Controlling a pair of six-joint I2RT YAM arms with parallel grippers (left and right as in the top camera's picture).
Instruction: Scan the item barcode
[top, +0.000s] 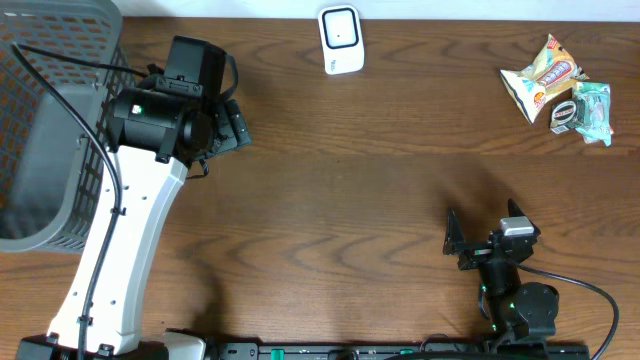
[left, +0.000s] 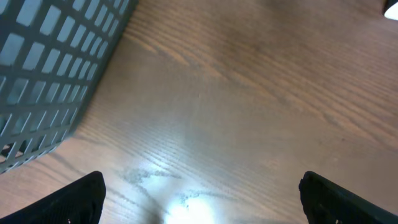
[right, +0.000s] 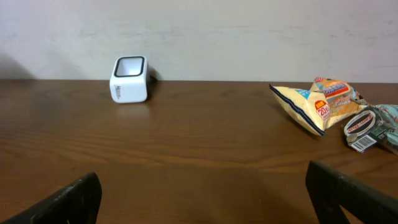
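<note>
Right gripper (right: 214, 202) gaping wide, holding nothing; I'm seeing scanner (right: 130, 79) at eleven o'clock, snack packets (right: 308, 106) at one. Left gripper (left: 202, 199) also gaping, hovering beside basket (left: 56, 68).

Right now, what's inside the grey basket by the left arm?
Only bare grey floor shows inside the basket; no item is visible. Its left part runs out of the overhead frame, and the left arm covers part of its right wall, so those spots cannot be checked.
</note>
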